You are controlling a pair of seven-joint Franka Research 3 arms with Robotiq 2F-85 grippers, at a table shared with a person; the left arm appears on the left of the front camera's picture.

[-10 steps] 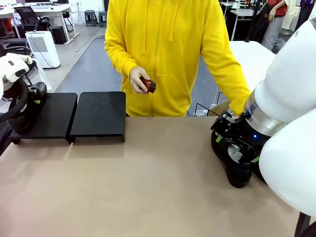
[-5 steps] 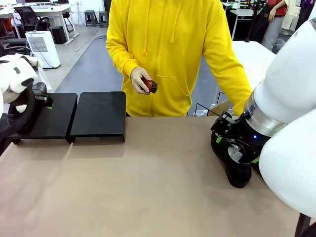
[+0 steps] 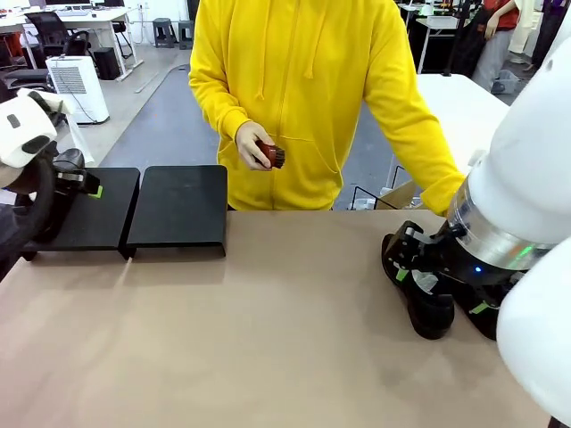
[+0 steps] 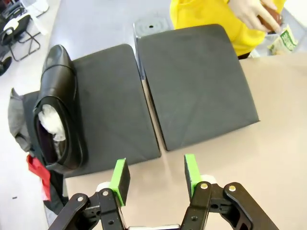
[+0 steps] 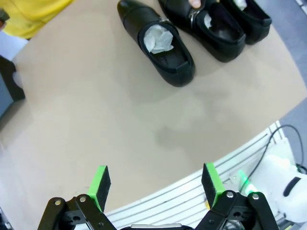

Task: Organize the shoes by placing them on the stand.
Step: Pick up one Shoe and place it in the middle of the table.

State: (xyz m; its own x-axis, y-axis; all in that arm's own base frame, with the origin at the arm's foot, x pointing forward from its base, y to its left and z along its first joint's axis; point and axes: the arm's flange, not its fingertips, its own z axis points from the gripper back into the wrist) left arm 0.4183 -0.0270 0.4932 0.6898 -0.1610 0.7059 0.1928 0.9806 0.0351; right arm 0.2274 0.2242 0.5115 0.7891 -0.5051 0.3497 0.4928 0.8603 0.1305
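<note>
Shoe (image 4: 57,110): on the stand (image 4: 196,81), outer side of its left platform | three shoes (image 5: 160,45): side by side on the table (image 5: 96,96) | left tool (image 4: 156,173): part-spread, empty, over the stand's near edge | right tool (image 5: 156,184): wide, empty, above the table | person's hand (image 3: 252,143): holds a brush (image 3: 270,154)

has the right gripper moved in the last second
Yes. In the front view the right gripper has slipped down and to the right against the black shoe on the table, which stayed put.
</note>
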